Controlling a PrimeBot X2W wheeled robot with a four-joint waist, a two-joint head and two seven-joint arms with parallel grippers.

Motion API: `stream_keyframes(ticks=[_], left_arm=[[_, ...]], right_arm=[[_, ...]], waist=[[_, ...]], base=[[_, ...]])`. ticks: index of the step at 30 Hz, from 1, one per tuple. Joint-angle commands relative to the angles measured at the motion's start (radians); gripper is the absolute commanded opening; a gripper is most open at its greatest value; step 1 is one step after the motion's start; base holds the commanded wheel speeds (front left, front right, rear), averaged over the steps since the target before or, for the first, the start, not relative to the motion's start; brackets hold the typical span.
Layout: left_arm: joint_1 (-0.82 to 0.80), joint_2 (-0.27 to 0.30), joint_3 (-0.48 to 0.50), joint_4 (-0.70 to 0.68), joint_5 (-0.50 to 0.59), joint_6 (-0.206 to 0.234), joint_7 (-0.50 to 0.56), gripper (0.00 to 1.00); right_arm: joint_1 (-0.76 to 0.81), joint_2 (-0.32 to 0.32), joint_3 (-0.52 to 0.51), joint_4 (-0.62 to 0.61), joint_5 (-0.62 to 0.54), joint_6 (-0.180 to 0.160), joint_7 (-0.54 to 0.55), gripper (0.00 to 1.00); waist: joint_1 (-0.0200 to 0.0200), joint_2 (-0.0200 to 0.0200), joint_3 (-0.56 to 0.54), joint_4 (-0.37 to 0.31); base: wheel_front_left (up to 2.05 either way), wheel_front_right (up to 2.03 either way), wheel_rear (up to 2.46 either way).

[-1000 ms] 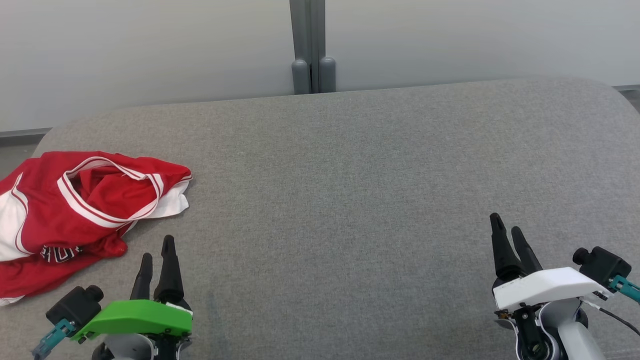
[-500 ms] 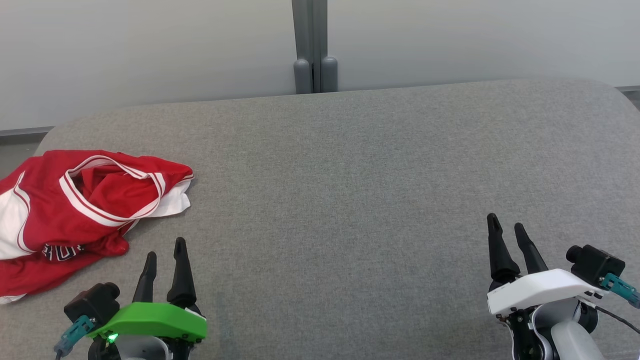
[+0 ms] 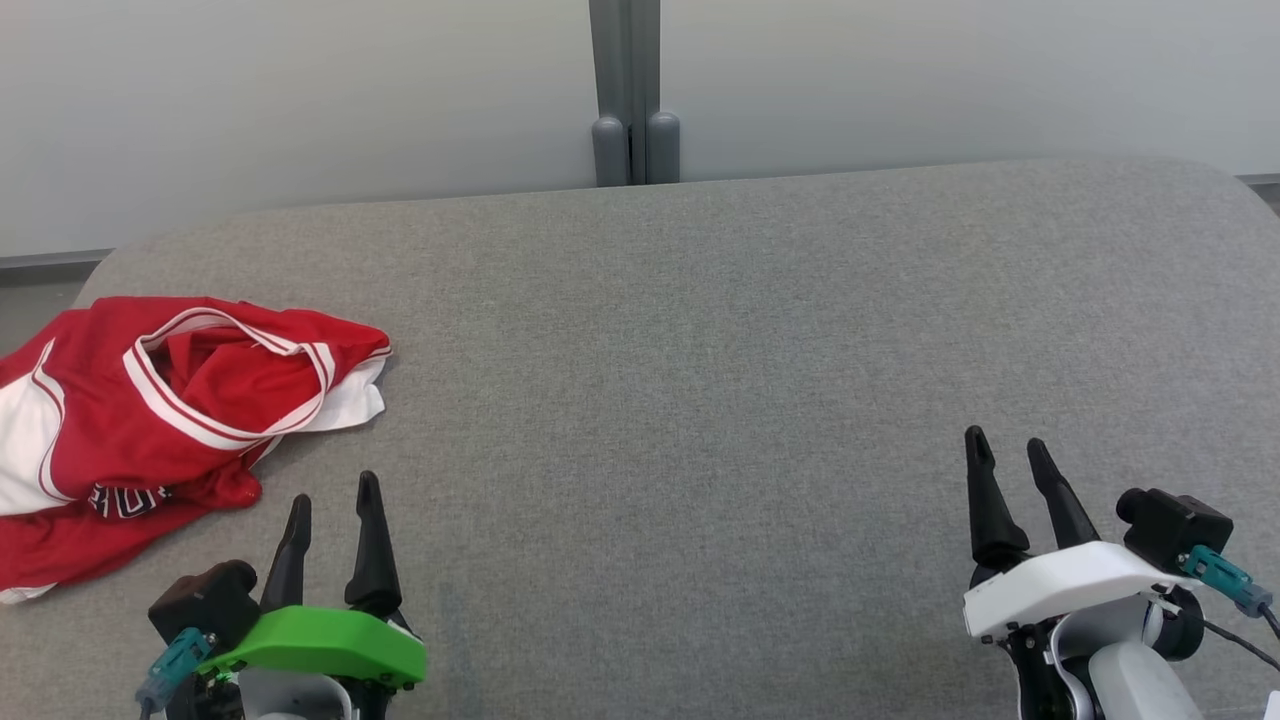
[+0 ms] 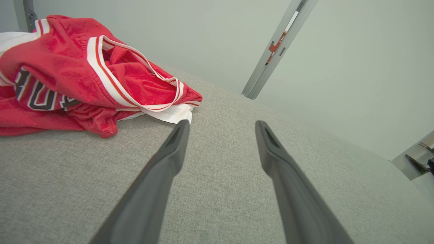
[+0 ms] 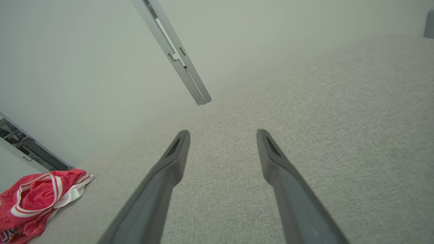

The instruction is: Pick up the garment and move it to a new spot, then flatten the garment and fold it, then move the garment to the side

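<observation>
Since a second back, both end effectors turned a little in head view, left one also shifted right; whole picture slid slightly too, so camera moved. Garment point(image 3: 150, 400): red-and-white jersey, crumpled heap at far-left edge of worktop point(image 3: 700, 330); left part cut by frame, so long axis probably left-right, not certain. Left end effector point(image 3: 333, 490): fingers spread wide, nothing held, just right of heap on near side. Right end effector point(image 3: 1004, 440): likewise wide, nothing held, well apart from heap. Left arm clearly nearer; reach goes forward and left.
</observation>
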Motion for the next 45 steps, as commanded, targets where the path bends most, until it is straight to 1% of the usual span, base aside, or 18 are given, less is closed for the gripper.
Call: stream_keyframes(ticks=[1, 26, 43, 45], left_arm=[[0.004, 0.008, -0.005, -0.006, 0.032, 0.008, -0.008, 1.0], [0.002, 0.009, -0.039, 0.006, 0.214, 0.034, -0.062, 1.0], [0.006, 0.01, -0.049, 0.029, 0.296, 0.044, -0.093, 1.0], [0.006, 0.01, -0.048, 0.03, 0.296, 0.042, -0.092, 1.0]], right_arm=[[-0.017, -0.006, 0.002, -0.005, -0.025, 0.005, -0.011, 1.0], [-0.014, -0.007, 0.015, -0.001, -0.236, 0.004, -0.064, 1.0], [-0.014, -0.008, 0.025, 0.028, -0.342, 0.004, -0.095, 1.0], [-0.014, -0.008, 0.026, 0.029, -0.342, 0.004, -0.094, 1.0]], waist=[[0.0, 0.0, 0.0, 0.001], [0.0, 0.0, -0.001, 0.01], [0.0, 0.0, -0.008, 0.019], [0.0, 0.0, -0.009, 0.019]], base=[[0.0, 0.0, 0.0], [0.0, 0.0, 0.0], [0.0, 0.0, 0.0], [0.0, 0.0, 0.0]])
